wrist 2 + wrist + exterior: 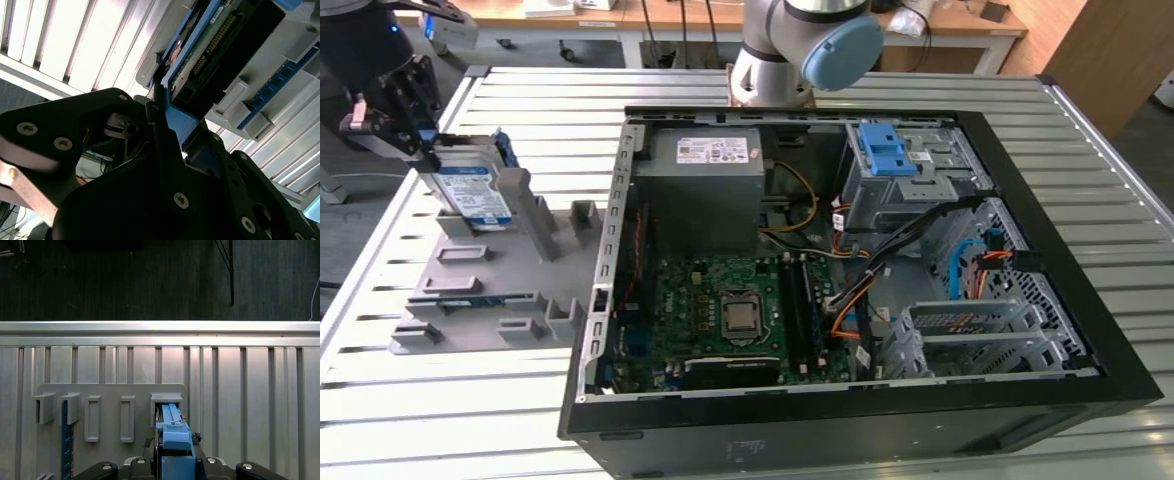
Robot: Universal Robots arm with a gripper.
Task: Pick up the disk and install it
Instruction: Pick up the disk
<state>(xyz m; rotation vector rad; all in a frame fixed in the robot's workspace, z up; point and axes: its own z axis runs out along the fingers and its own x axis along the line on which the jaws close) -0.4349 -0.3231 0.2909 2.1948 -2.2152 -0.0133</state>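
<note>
The disk stands on edge in a slot of the grey holder block, on the exterior view's left, its white-and-blue label facing out. My gripper comes down from above and is shut on the disk's blue carrier frame. In the first wrist view the blue frame sits between the black fingers of the gripper, still inside the holder slot. The second wrist view has a finger pressed against the blue frame of the disk, with its circuit board and connector showing.
An open black computer case lies on the slatted metal table. Inside are a grey power-supply box, the motherboard, cables and a drive bay with a blue latch. The arm's base stands behind the case.
</note>
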